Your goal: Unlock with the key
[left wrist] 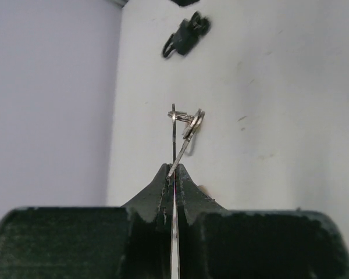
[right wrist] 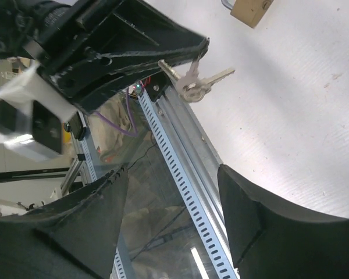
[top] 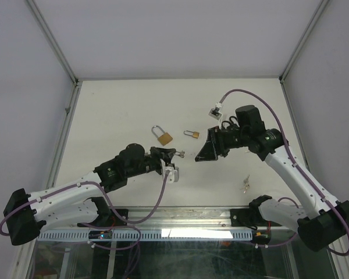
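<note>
Left fingers (left wrist: 185,189) clamped shut on key (left wrist: 174,145), over table (top: 116,110). Right fingers (right wrist: 262,224) stood wide apart and empty, near key. Bigger padlock (top: 163,137) and smaller padlock (top: 192,134) lay on table.

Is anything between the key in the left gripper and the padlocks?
Nothing visible: only bare table lies between the keys in the left gripper and the larger padlock; the right gripper, jaws open, sits aside.

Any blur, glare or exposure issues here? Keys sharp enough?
Top external: even light, keys tiny, glare strip on the front rail. Left wrist: keys crisp, left gripper near black. Right wrist: keys sharp, right gripper fingers dark and soft.
</note>
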Tool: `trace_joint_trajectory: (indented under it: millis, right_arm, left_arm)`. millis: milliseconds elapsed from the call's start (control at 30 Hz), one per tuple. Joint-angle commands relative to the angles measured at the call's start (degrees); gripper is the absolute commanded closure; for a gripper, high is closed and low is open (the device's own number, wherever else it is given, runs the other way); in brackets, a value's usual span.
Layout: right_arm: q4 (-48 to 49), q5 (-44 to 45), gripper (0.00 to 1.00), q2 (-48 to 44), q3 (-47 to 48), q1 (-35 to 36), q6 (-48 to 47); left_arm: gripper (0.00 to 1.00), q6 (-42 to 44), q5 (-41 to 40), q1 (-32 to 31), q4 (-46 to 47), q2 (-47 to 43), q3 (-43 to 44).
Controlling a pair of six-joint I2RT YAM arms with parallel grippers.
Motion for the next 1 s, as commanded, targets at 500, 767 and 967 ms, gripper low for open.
trace_joint_trajectory:
  millis: [500, 767, 967]
  right_arm:
    - [18.6, 18.8, 0.35, 11.3, 12.1, 11.6, 14.8]
    - [31.5, 4.9, 0.44, 10.3, 3.2, 10.1, 21.1]
    - [38.3, 0.3, 0.49, 8.4, -1.3, 10.0, 25.5]
  left_arm:
    - [1.00, 55.5, 2.1, -0.4, 31.5, -5.9, -12.7]
    - [1.00, 54.9, 0.9, -0.4, 31.5, -6.1, -12.6]
    - [1.00, 53.9, 0.4, -0.5, 30.8, -6.4, -12.5]
